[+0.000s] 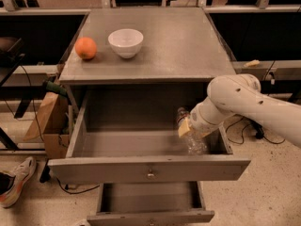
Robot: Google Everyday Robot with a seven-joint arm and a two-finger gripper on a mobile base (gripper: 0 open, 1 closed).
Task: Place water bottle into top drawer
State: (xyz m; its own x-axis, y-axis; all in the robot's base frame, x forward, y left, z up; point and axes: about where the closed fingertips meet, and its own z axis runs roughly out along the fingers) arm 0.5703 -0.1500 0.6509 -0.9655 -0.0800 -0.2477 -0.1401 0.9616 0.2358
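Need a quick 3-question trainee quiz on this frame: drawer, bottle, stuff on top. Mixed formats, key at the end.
1. Fill in: on the cabinet top, the ____ sits left of the white bowl in the view.
2. True or false: the top drawer is closed.
3. Pick one. The water bottle is: A) beside the bowl; B) inside the top drawer at its right side, being released by the gripper; C) inside the bowl.

Key: 1 orange; 2 false, it is pulled open; 3 B.
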